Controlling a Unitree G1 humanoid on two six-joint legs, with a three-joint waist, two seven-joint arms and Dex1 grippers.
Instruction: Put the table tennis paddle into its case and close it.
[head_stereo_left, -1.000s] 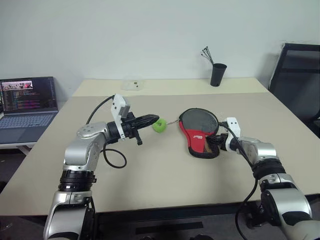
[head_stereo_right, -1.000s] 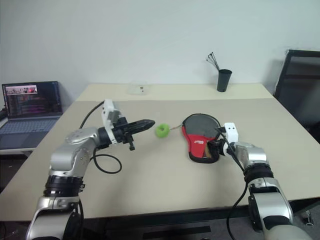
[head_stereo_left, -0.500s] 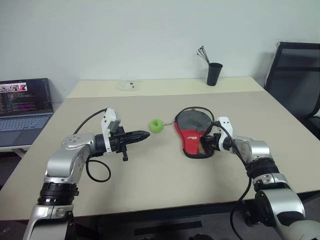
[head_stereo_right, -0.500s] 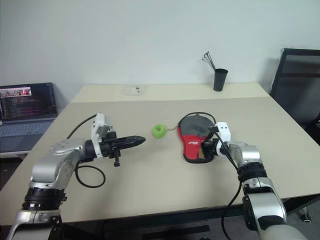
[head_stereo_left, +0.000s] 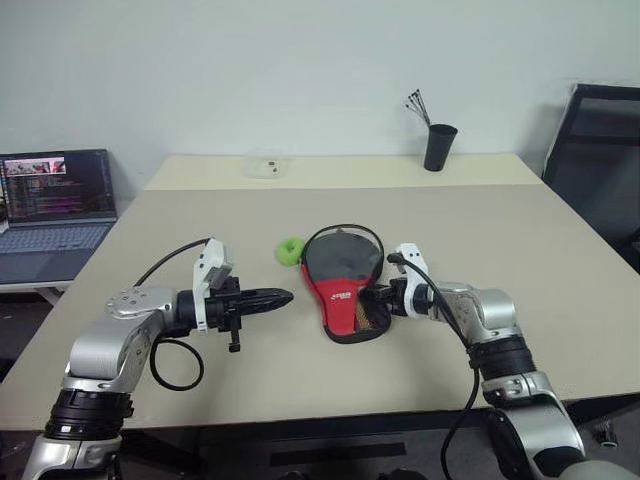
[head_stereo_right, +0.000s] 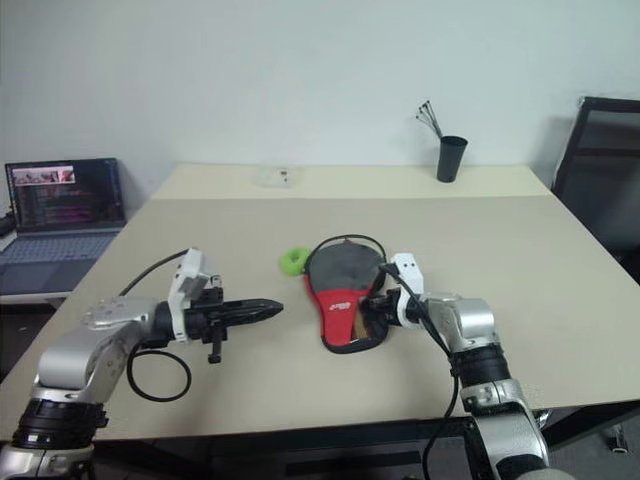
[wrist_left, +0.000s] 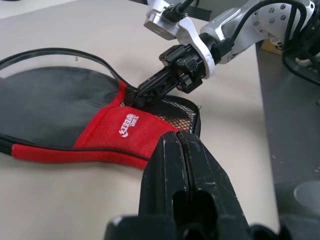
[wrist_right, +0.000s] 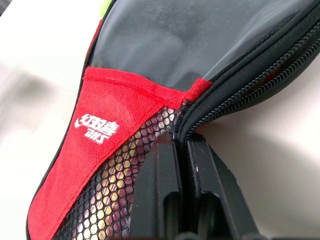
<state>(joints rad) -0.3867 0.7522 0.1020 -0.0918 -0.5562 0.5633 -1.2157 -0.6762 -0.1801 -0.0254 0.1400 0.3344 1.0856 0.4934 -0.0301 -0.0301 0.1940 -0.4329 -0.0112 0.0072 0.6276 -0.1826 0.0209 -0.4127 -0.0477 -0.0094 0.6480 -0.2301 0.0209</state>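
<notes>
The case (head_stereo_left: 342, 262) lies flat on the table, black with a red panel (wrist_left: 125, 131) and a mesh pocket, its zip gaping around the round end. A green ball charm (head_stereo_left: 291, 251) rests at its far left edge. My right gripper (head_stereo_left: 376, 297) is shut on the case's zip edge beside the mesh, and the right wrist view shows the fingers (wrist_right: 167, 165) pinching that seam. A pale brown patch behind the mesh (wrist_left: 182, 118) may be the paddle's handle; the rest of the paddle is hidden. My left gripper (head_stereo_left: 286, 296) is shut and empty, hovering left of the case, pointing at it.
A black cup with pens (head_stereo_left: 437, 146) and a small clear container (head_stereo_left: 266, 166) stand at the table's far side. An open laptop (head_stereo_left: 55, 205) sits on a side table to the left. A black chair (head_stereo_left: 598, 150) stands at the right.
My right gripper closed on the case's edge and dragged the case and ball left and nearer. My left gripper drew back from the ball, lower and nearer.
</notes>
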